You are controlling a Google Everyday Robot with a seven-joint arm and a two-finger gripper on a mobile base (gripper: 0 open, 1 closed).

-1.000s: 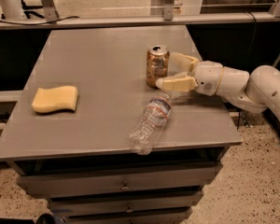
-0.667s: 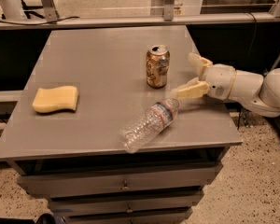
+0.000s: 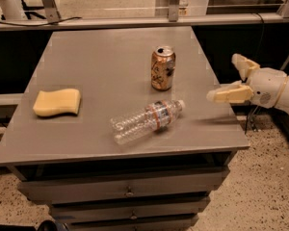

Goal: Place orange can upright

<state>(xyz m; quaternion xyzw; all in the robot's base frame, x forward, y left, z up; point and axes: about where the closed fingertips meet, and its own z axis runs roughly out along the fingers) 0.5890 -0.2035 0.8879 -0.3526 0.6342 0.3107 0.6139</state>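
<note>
Back comes the gripper (image 3: 222,78), off the can it was flanking a second ago, and it now hangs out past the table's right edge, at about 3 o'clock from the tabletop's middle, with both fingers spread wide apart and nothing between them. The clear plastic water bottle (image 3: 147,121) has swung round too: its cap pointed roughly to 1 o'clock before and now aims at roughly 2 o'clock.

Starting nearest, grey drawers (image 3: 130,189) stack beneath the grey table (image 3: 86,57), each with a small knob, and speckled floor (image 3: 260,177) shows at lower right. On the tabletop the bottle lies on its side at about 5 o'clock from centre, base toward 8 o'clock. Its label band shows reddish and dark colour, but no word can be read. Over at 9 o'clock the yellow sponge (image 3: 57,102) lies flat, well apart from everything else.

Further back, at about 1 o'clock from centre, stands the orange can (image 3: 163,68). It is upright, long axis vertical, silver top facing straight up, base flat on the table. Pale and dark marks run down its coppery side, though the writing cannot be made out. It sits near the bottle's cap, not touching it, and the gripper is well clear at its 4 o'clock. Beyond the far edge runs a metal rail (image 3: 135,20).
</note>
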